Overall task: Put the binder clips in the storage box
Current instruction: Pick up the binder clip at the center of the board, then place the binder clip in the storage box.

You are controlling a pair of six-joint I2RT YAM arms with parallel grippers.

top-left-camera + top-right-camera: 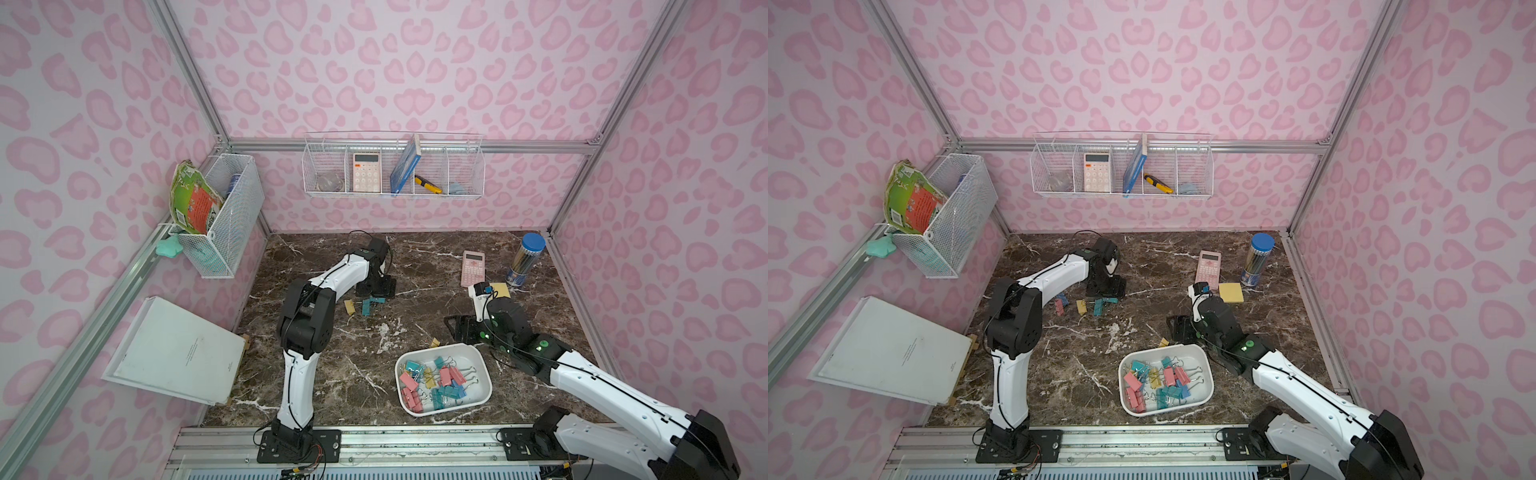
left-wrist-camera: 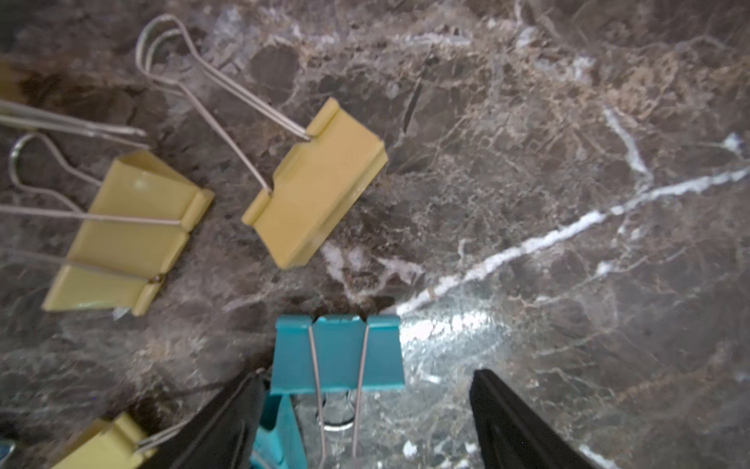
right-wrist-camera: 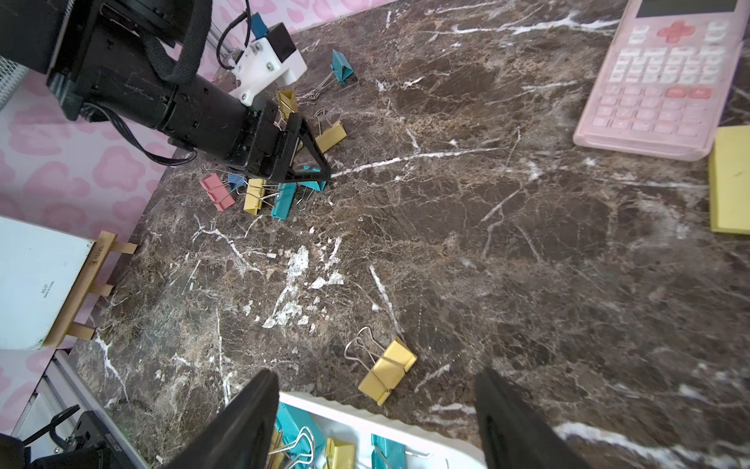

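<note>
Right arm (image 1: pixel 602 382) outstretched, left gripper (image 2: pixel 367 381) seemingly straddling clip (image 2: pixel 337 349)

Pink-spotted walls (image 1: pixel 415 62), dark marble tabletop (image 1: pixel 436 299)

A staged robot test cell, not a real room: pink-patterned wall panels (image 1: pixel 415 62) set in aluminium framing (image 1: pixel 540 146), a left arm (image 1: pixel 297 374) and a right arm (image 1: pixel 602 384) bolted to a metal rail (image 1: pixel 415 446), a marble-look surface (image 1: pixel 415 270), and wire baskets (image 1: pixel 322 163) of desk supplies.

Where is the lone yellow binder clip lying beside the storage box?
In both top views the yellow binder clip lies right of centre on the table, just outside the storage box at its far rim.
</note>
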